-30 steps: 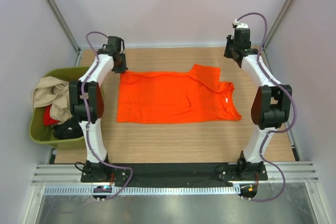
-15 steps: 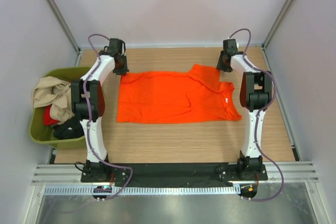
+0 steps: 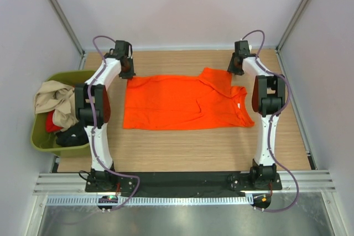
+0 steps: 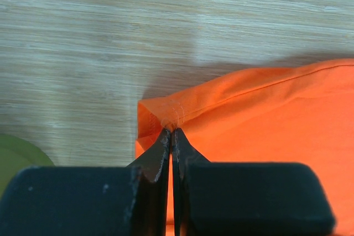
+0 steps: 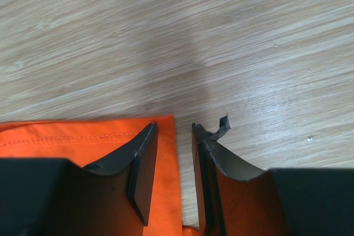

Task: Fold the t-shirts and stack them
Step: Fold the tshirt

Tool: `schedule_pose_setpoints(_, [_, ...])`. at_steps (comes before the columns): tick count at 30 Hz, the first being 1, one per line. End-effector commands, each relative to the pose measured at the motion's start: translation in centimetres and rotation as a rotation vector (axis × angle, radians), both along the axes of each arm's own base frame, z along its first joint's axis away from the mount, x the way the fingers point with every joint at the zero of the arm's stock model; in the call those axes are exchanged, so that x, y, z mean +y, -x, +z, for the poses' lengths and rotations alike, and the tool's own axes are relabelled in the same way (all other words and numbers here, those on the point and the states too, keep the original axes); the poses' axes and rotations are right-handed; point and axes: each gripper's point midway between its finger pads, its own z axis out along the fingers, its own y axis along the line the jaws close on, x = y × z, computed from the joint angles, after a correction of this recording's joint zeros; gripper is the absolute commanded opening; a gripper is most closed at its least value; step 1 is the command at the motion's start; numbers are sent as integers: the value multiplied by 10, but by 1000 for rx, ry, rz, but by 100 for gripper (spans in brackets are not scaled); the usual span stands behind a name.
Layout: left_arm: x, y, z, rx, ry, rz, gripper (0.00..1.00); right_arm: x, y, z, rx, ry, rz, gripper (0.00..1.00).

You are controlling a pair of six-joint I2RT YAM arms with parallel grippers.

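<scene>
An orange t-shirt lies spread flat across the wooden table. My left gripper is at the shirt's far left corner. In the left wrist view it is shut on a pinch of the orange t-shirt's hem. My right gripper sits low at the far corner of the shirt's right sleeve. Its jaws are open and straddle the edge of the orange cloth, one finger over the cloth and the other over bare wood.
An olive-green tub stands off the table's left edge, holding beige, red and black t-shirts in a heap. Walls close in behind and on both sides. A loose scrap of tape sticks up from the right fingertip.
My right arm has swung in from the far right corner and dropped to the sleeve corner, with its jaws opening wider. The left gripper and the shirt have stayed put.
</scene>
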Motion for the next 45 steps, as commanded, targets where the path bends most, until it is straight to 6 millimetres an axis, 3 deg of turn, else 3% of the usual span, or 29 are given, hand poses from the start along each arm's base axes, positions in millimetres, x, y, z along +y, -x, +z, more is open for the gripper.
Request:
schedule_pose_setpoints(1, [2, -12, 16, -64, -8, 14, 0, 8, -9, 8, -22, -30, 12, 38])
schedule_pose_setpoints(8, [-1, -16, 14, -64, 10, 9, 0, 18, -11, -7, 5, -40, 49, 28])
schedule_pose_setpoints(12, [-2, -17, 15, -65, 11, 9, 0, 8, -18, 5, -25, 13, 49, 5])
schedule_pose_setpoints(15, [1, -16, 21, -70, -5, 11, 0, -1, -27, 37, -102, 38, 50, 1])
schedule_pose_setpoints(16, [3, -17, 23, -73, -10, 16, 0, -6, -30, 60, -144, 52, 43, 1])
schedule_pose_setpoints(18, [5, -15, 29, -72, -23, 14, 0, -17, -31, 81, -187, 59, 24, 1])
schedule_pose_setpoints(19, [5, -15, 32, -75, -24, 12, 0, -18, -33, 107, -250, 56, 24, 1])
schedule_pose_setpoints(22, [6, -10, 37, -64, -27, 1, 0, -18, -26, 127, -317, 60, 53, 1])
schedule_pose_setpoints(25, [4, -5, 41, -61, -20, -8, 0, -17, -13, 150, -372, 69, 81, 1])
schedule_pose_setpoints(26, [5, 0, 39, -51, -21, -10, 0, -15, -5, 143, -357, 71, 104, 1])
schedule_pose_setpoints(27, [7, 2, 38, -47, -30, -6, 0, -14, 0, 161, -393, 74, 113, 1])
schedule_pose_setpoints(28, [8, 5, 38, -44, -36, -4, 0, -14, 3, 167, -411, 80, 120, 1])
schedule_pose_setpoints(29, [9, 8, 36, -40, -42, -6, 0, -15, 11, 157, -391, 83, 127, 1])
schedule_pose_setpoints(30, [10, 11, 34, -32, -47, -5, 0, -15, 18, 173, -420, 89, 127, 1])
schedule_pose_setpoints(32, [14, 19, 30, -17, -64, -3, 0, -15, 33, 179, -444, 94, 133, 1])
schedule_pose_setpoints(36, [18, 32, 23, 0, -78, 11, 0, -16, 60, 165, -405, 90, 136, 1])
schedule_pose_setpoints(37, [19, 34, 24, -2, -80, 14, 0, -16, 68, 177, -431, 90, 135, 1])
schedule_pose_setpoints(38, [19, 36, 23, 1, -79, 15, 0, -17, 78, 165, -403, 93, 131, 1])
schedule_pose_setpoints(40, [21, 43, 22, 8, -83, 19, 0, -20, 93, 174, -420, 95, 112, 1])
schedule_pose_setpoints(45, [27, 54, 22, 11, -113, 28, 1, -24, 134, 155, -367, 88, 78, 1])
